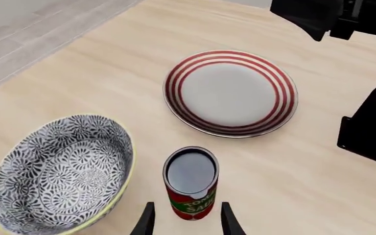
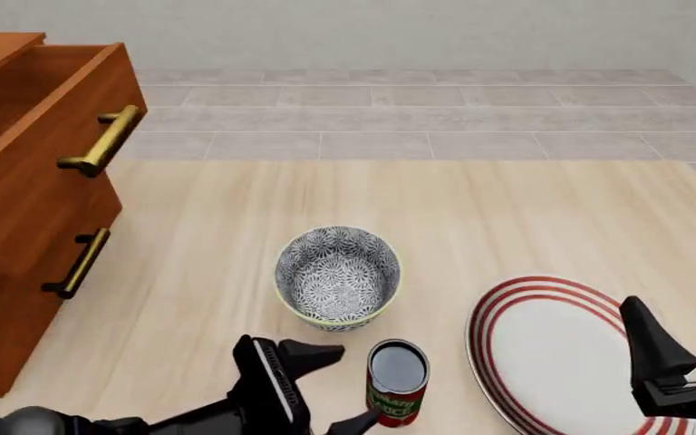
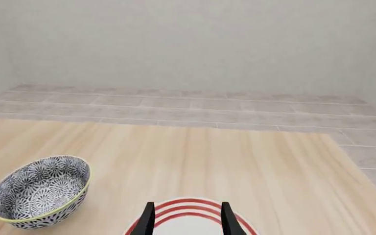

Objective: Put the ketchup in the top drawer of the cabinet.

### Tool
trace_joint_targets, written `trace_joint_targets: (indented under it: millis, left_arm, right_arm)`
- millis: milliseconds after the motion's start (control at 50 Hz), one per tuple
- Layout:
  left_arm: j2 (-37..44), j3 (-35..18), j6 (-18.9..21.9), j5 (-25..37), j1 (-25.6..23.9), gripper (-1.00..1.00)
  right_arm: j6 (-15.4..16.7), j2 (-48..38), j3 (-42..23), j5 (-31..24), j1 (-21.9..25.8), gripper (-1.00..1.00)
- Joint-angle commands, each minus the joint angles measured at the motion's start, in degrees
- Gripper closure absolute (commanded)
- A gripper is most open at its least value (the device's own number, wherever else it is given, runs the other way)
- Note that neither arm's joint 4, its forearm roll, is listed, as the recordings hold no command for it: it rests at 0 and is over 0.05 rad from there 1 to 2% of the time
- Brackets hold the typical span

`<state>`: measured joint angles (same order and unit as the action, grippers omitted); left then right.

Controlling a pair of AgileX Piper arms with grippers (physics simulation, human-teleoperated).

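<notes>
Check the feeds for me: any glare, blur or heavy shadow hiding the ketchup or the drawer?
Left wrist view: even, flat light, the ketchup sharp between the left gripper fingers, label wrapping around the can's side. Front view: no glare, only soft shading beside the bowl; the top drawer is crisp but cropped at the left edge. Right wrist view: sharp, shows no ketchup.

Both arms reach low, the left hand (image 2: pixel 330 388) and right hand (image 2: pixel 683 337) spread apart, gripping nothing.
</notes>
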<state>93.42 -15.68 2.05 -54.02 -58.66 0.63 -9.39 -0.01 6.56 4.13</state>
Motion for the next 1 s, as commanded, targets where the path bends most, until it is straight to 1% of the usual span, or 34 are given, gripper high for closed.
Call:
trace_joint_targets:
  millis: [20, 220, 340, 500, 540, 600, 780, 1000]
  left_arm:
    - [6.0, -1.5, -0.6, -2.9, 0.3, -1.0]
    - [9.0, -3.2, -0.3, -3.7, -0.1, -1.0]
    - [9.3, -4.5, 0.3, -2.6, -1.3, -1.0]
    - [9.3, -5.2, 0.2, -2.2, -0.9, -1.0]
    - [9.6, -5.5, -0.8, -1.9, -1.1, -1.0]
    - [10.6, -5.6, -0.4, -2.7, -0.8, -1.0]
    - [12.3, -6.6, -0.4, -2.7, -0.6, -1.0]
    - [12.6, -7.8, 0.1, -1.5, -0.9, -1.0]
  right_arm:
    - [-0.3, -0.6, 0.0, 0.5, 0.0, -1.0]
    - [-0.5, -0.8, 0.0, 0.6, 0.2, -1.0]
    - [-0.5, -0.7, 0.0, 0.5, 0.3, -1.0]
    - [-0.6, -1.4, 0.0, 1.0, 0.5, -1.0]
    - [-0.7, -1.6, 0.0, 1.1, 0.6, -1.0]
    - [-0.7, -2.0, 0.0, 1.4, 0.5, -1.0]
    - [-0.8, -2.3, 0.0, 1.6, 0.6, -1.0]
    - [-0.9, -2.2, 0.0, 1.5, 0.7, -1.0]
